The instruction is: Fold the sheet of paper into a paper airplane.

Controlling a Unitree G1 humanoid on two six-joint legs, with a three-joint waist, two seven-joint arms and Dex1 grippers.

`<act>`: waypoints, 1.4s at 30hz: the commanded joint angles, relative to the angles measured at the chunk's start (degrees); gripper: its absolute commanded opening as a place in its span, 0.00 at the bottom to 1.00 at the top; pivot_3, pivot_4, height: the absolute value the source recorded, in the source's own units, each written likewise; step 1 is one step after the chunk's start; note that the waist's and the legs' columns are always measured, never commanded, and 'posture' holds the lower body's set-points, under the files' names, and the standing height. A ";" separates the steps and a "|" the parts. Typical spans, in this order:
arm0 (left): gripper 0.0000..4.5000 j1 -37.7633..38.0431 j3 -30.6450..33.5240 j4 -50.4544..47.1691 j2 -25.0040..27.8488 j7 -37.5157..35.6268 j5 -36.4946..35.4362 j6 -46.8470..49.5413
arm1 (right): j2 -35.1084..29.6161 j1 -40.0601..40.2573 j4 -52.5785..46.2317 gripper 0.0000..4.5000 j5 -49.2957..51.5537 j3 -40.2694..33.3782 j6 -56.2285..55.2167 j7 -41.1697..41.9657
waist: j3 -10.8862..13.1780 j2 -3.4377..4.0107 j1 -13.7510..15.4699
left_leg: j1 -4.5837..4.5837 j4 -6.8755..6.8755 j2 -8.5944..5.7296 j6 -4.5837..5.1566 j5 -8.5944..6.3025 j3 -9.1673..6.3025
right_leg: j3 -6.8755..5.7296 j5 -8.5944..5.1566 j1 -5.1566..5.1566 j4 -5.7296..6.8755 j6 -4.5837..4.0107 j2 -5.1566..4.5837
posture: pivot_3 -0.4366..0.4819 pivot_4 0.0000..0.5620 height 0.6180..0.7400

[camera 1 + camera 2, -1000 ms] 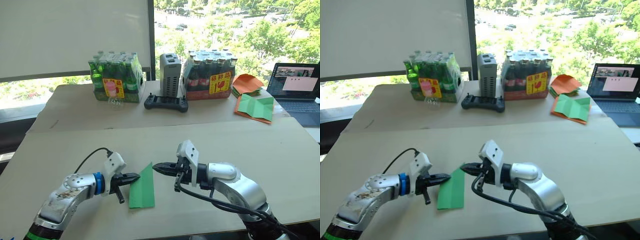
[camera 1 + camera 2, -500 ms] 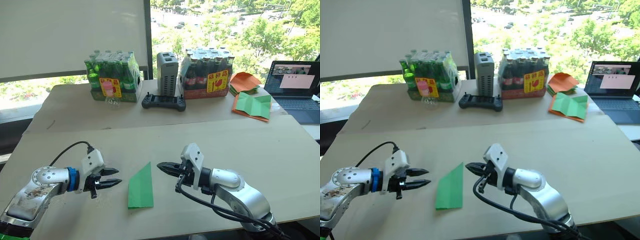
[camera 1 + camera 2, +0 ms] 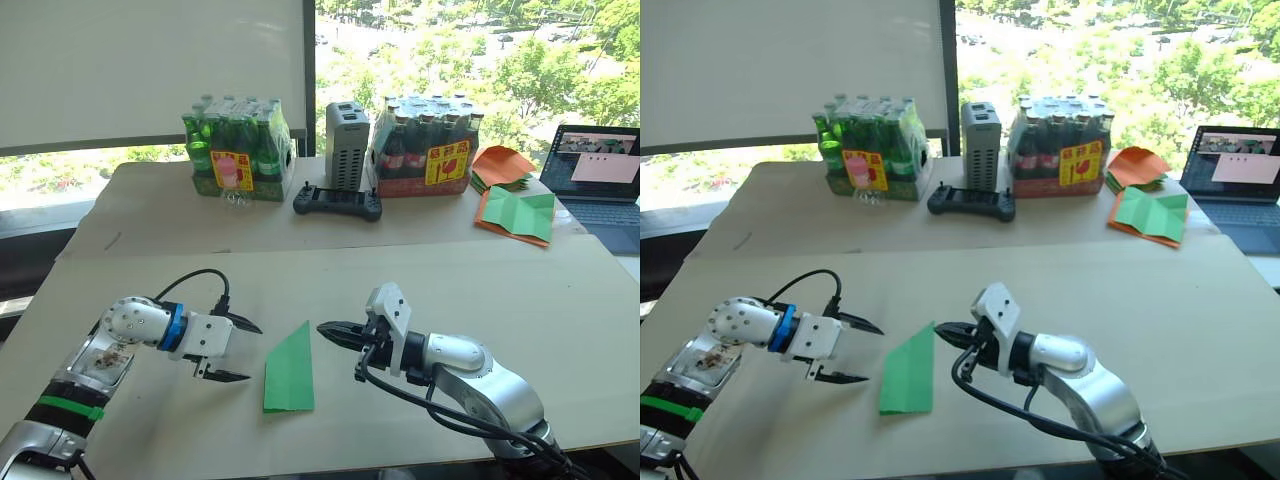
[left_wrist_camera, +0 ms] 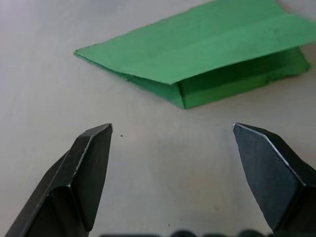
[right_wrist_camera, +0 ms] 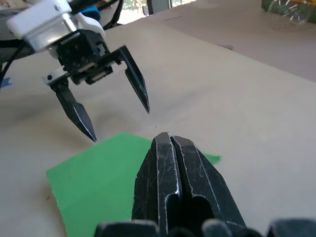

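Head views: left gripper (image 3: 238,349) has let go of the folded green paper (image 3: 289,369) since a second ago and backed off; it now hangs beside it, jaws wide. Right gripper (image 3: 330,330) has pulled off the tip, jaws closed on nothing. The paper lies free on the surface (image 3: 520,300) between them, a narrow wedge, so I judge one fold finished and the wing folds still to do.

Count: one folded paper, two bottle packs (image 3: 237,150), one controller (image 3: 337,204), one grey box (image 3: 346,146), one laptop (image 3: 598,182), an orange stack (image 3: 503,164).

Left wrist: both fingertips (image 4: 94,148) well apart, the paper lying just beyond.

Right wrist: jaws together over the paper's edge.
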 commanded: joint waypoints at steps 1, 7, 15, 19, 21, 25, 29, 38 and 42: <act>0.92 -5.23 -2.05 5.48 -2.29 -2.55 1.38 -10.52 | -0.34 0.29 -2.67 0.00 1.80 -0.88 0.23 0.00 | 0.00 -0.01 0.07 | 0.00 0.03 0.01 0.00 0.00 0.07 | 0.01 0.00 0.00 -0.03 0.00 0.00 | 0.48 0.27 0.83; 0.92 -12.30 -4.88 13.52 -6.94 -6.86 0.26 -22.51 | -1.06 1.98 -4.67 0.00 3.85 -0.82 1.04 0.13 | -0.01 -0.03 -0.13 | 0.00 0.06 0.13 0.00 0.00 0.25 | 0.12 0.02 -0.06 -0.01 0.07 0.00 | 0.48 0.27 0.83; 0.66 -17.93 -9.07 22.20 -9.60 -11.72 -0.29 -31.71 | -2.17 2.45 -4.84 0.00 4.22 -0.94 0.66 -0.31 | -0.01 -0.04 -0.49 | -0.03 0.12 0.11 0.02 -0.01 0.29 | 0.15 0.07 -0.06 0.05 0.15 -0.02 | 0.48 0.27 0.83; 0.37 -18.61 -9.80 23.39 -9.78 -11.48 0.50 -34.09 | -2.21 2.50 -4.91 0.00 4.07 -1.27 0.65 -1.15 | -0.01 -0.05 -0.49 | -0.04 0.14 0.11 0.02 -0.01 0.29 | 0.15 0.08 -0.06 0.08 0.17 -0.02 | 0.48 0.27 0.83; 0.22 -18.78 -10.00 23.72 -9.65 -10.83 1.25 -34.97 | -2.17 2.49 -4.86 0.00 4.02 -1.52 0.43 -1.52 | -0.01 -0.05 -0.49 | -0.04 0.15 0.10 0.02 -0.01 0.30 | 0.15 0.08 -0.06 0.08 0.17 -0.01 | 0.48 0.27 0.83; 0.01 -18.29 -10.07 22.55 -8.88 -9.05 2.83 -34.95 | -2.19 2.01 -4.20 0.00 3.78 -2.27 0.09 -2.35 | -0.01 -0.06 -0.49 | -0.04 0.16 0.10 0.02 -0.01 0.29 | 0.15 0.08 -0.06 0.09 0.18 -0.01 | 0.48 0.27 0.83; 0.01 -17.20 -9.20 20.87 -7.84 -5.25 5.49 -33.08 | -2.17 1.66 -4.00 0.00 3.61 -2.45 0.07 -2.90 | -0.01 -0.05 -0.52 | -0.03 0.16 0.11 0.02 -0.01 0.30 | 0.15 0.08 -0.07 0.11 0.18 -0.01 | 0.48 0.27 0.83; 0.01 -3.44 -1.15 -9.83 -1.33 6.86 7.71 11.91 | -2.63 -0.62 -2.04 0.00 2.30 -6.03 -0.61 -5.05 | -0.01 -0.05 -0.85 | -0.03 0.15 0.12 0.02 -0.01 0.30 | 0.20 0.08 -0.16 0.27 0.19 0.05 | 0.48 0.27 0.83; 0.01 0.41 0.57 -22.48 -3.69 13.82 9.76 38.21 | -2.98 -1.06 -1.47 0.00 2.07 -6.95 -0.82 -5.18 | -0.01 -0.04 -0.50 | -0.02 0.15 0.10 0.02 -0.01 0.30 | 0.21 0.08 -0.15 0.31 0.19 0.04 | 0.48 0.27 0.83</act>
